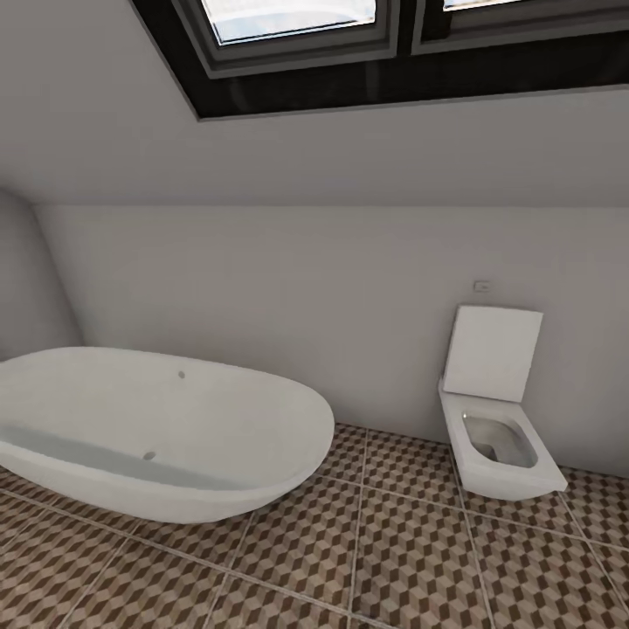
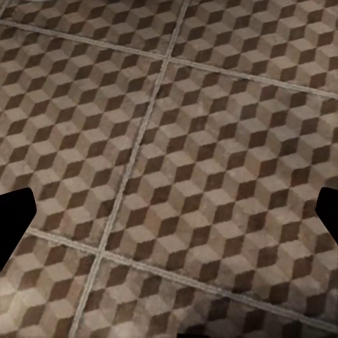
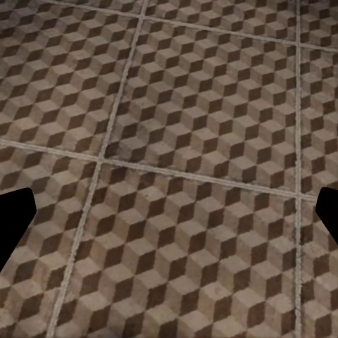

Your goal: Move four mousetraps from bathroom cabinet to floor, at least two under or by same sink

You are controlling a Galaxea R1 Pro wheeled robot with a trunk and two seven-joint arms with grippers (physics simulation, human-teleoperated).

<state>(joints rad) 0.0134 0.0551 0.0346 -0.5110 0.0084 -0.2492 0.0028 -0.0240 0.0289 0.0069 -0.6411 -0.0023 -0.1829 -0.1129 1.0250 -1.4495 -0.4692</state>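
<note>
Bathroom floor (image 2: pixel 183 141) lies below both spread pincers, nothing held.

You have the bathtub (image 1: pixel 157 432) at left and the toilet (image 1: pixel 498 437) at right, both on the bathroom floor (image 1: pixel 393 550), against the wall (image 1: pixel 349 288).

left gripper (image 2: pixel 169 211): two dark fingers (image 2: pixel 14 215) at opposite edges of the left wrist view, spread wide, nothing between them, pointing down at the floor | right gripper (image 3: pixel 169 215): dark fingers (image 3: pixel 14 218) likewise set far apart, nothing held, aimed downward | arms: hidden from the head view
</note>
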